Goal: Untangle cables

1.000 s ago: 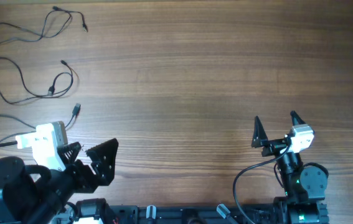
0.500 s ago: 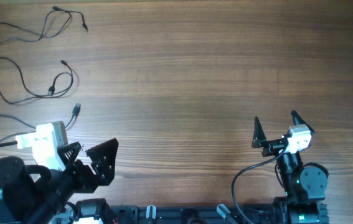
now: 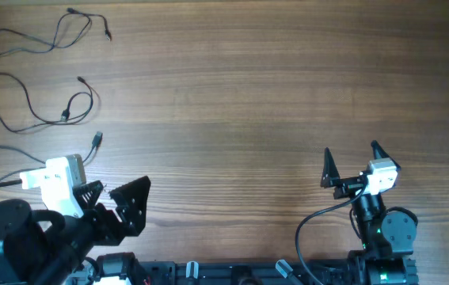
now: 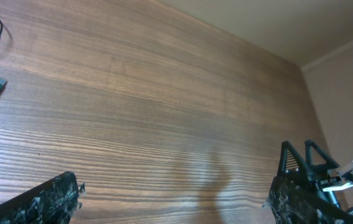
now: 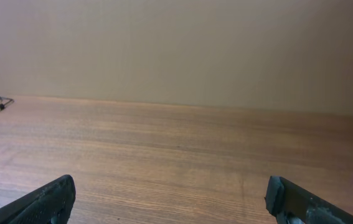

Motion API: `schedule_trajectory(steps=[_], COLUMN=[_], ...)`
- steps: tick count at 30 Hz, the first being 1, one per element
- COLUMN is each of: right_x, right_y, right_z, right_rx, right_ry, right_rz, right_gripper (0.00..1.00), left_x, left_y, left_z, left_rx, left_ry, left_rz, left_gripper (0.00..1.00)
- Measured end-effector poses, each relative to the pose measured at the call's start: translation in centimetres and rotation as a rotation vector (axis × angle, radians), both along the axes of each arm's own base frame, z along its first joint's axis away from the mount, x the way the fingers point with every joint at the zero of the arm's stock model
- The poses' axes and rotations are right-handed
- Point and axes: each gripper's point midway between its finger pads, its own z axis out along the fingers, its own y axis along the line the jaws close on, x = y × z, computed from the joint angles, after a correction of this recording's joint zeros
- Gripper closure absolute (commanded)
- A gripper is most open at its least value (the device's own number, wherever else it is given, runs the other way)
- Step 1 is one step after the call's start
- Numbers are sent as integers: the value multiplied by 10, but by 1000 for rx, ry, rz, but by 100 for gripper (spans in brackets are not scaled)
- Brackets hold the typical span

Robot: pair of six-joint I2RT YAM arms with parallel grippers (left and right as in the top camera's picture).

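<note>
Dragging is the risk: one strand's plug end (image 3: pixel 97 139) lies well below the left gripper (image 3: pixel 123 184) at lower left, and a careless low swing could sweep it into the other cables (image 3: pixel 64 116), loose separate strands at upper left. Both arms sit at the bottom edge, right gripper (image 3: pixel 350 148) at lower right well apart from the wires; both claws spread wide, empty.
</note>
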Motion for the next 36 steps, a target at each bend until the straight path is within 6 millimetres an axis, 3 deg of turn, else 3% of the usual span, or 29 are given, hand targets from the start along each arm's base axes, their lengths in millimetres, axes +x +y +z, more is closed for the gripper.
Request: schedule_trajectory(steps=[36], right_x=[0], right_y=[-1], right_z=[0], right_rx=[42], right_ry=[6], right_rz=[-5], right_gripper=[0], left_x=[0], left_y=[0], left_z=[0], left_rx=[0], left_ry=[0], left_rz=[0], left_gripper=[0])
